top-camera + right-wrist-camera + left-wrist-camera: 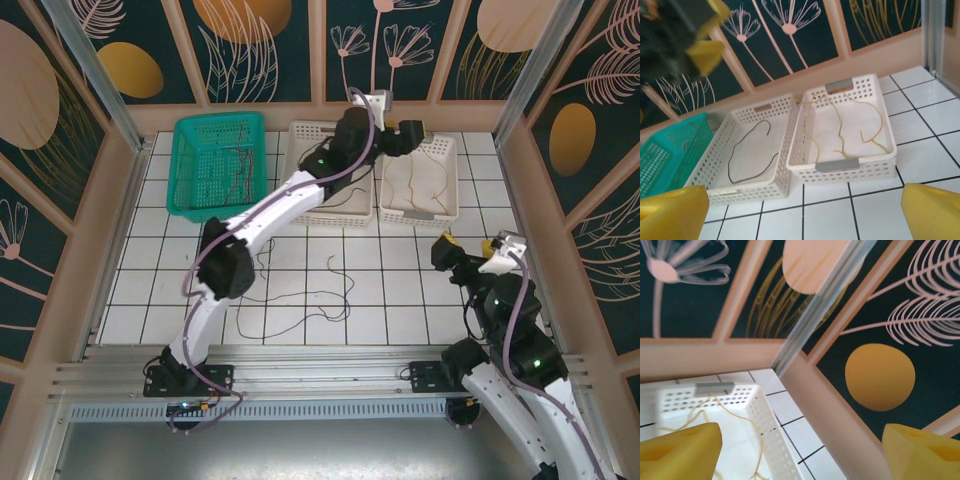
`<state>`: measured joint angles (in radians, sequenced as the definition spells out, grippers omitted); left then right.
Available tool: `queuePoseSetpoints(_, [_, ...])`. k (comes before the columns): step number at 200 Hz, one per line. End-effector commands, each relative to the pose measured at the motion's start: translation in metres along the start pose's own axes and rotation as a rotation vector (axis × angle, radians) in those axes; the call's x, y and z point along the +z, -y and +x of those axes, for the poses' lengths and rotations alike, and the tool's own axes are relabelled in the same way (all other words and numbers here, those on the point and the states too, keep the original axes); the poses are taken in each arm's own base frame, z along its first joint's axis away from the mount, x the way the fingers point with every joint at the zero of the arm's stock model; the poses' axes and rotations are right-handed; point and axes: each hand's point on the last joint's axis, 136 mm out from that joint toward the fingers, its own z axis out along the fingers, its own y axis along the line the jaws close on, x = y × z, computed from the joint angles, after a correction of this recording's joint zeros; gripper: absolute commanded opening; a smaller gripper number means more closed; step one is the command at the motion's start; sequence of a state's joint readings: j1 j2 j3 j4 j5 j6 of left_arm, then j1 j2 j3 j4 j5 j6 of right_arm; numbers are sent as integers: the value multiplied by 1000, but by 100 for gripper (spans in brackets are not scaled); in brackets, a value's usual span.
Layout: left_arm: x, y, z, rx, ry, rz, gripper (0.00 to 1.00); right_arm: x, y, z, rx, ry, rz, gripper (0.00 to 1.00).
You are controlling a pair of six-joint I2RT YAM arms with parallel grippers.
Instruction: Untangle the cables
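**Table** (160, 290): white tiles, fenced by patterned walls at the left, top and right of the overhead frame. A band of bare tiles is lying open between the three baskets at the top and the arm bases at the bottom. The left arm is stretching diagonally across it.

**Green basket** (220, 118), upper left: it is holding the red cables (240, 165), which are running roughly top to bottom of the frame.

**Mid basket** (747, 192): it is sitting just beside the right basket, long sides parallel. It is holding one dark cable (730, 167), a loose loop stretched along the basket's length.

**Right basket** (875, 170): it is holding the tan cables (839, 130), whose wavy strands are mostly running along its long axis, near end to far end.

**Loose cables** (340, 300): thin and dark, they are lying on the tiles at lower centre. The main run is going left to right, with a loop rising toward the baskets.

**Left gripper** (415, 130): it is hanging over the far end of the right basket, close to the back wall. Its wrist view is showing the yellow fingers (680, 450) spread wide with nothing between them.

**Right gripper** (465, 245): it is hovering near the right wall, well apart from the cables. Its fingers (670, 210) are gaping wide and gripping nothing.
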<state>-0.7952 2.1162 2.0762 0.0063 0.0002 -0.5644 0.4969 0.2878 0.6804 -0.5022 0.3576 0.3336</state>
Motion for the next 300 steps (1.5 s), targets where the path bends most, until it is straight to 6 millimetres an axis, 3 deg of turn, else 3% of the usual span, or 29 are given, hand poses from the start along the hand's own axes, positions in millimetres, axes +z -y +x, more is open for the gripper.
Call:
queuePoseSetpoints(1, [-36, -29, 12, 70, -22, -158, 87, 6, -19, -2, -44, -61, -63, 99])
queuePoseSetpoints(56, [-157, -78, 27, 107, -27, -381, 98, 50, -64, 49, -51, -422, -159, 99])
queuePoseSetpoints(81, [-207, -101, 45, 91, -32, -452, 98, 64, -80, 91, -48, -569, -156, 99])
queuePoseSetpoints(111, [-258, -129, 72, 55, -46, -536, 98, 65, -107, 145, -81, -677, -179, 99])
queuePoseSetpoints(140, [-293, -151, 99, 31, -80, -595, 98, 74, -104, 192, -79, -767, -150, 99])
queuePoseSetpoints(192, [-343, -174, 122, -44, -49, -652, 99, 82, -111, 259, -59, -916, -177, 92])
queuePoseSetpoints(250, [-359, -191, 147, -69, -69, -686, 98, 96, -110, 297, -82, -993, -157, 77])
queuePoseSetpoints(300, [-366, -196, 152, -64, -75, -705, 99, 99, -104, 307, -94, -1015, -121, 64])
